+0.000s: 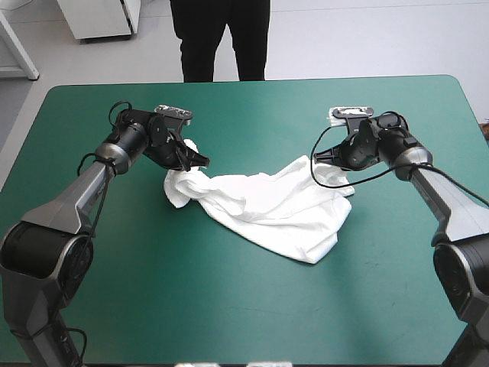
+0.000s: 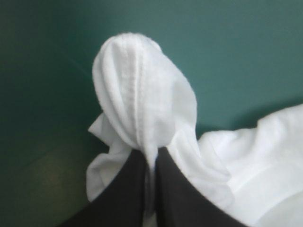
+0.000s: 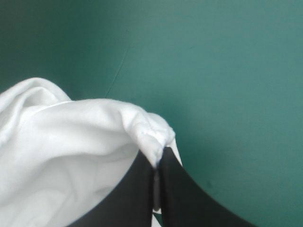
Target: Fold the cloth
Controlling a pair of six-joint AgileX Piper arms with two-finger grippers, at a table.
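The white T-shirt (image 1: 267,206) lies crumpled and stretched across the middle of the teal-green table, sagging toward the near side. My left gripper (image 1: 192,159) pinches its left end; in the left wrist view a hemmed fold of the T-shirt (image 2: 137,109) bulges out past the tips of my left gripper (image 2: 152,156), which is shut on it. My right gripper (image 1: 325,157) holds the right end. In the right wrist view my right gripper (image 3: 158,165) is shut on a gathered corner of the T-shirt (image 3: 71,146), with cloth billowing to one side.
Bare teal-green cover (image 1: 252,115) stretches beyond the T-shirt toward the far edge, and more of it lies on the near side. A loop of black cable hangs by the right wrist over the cloth's right end.
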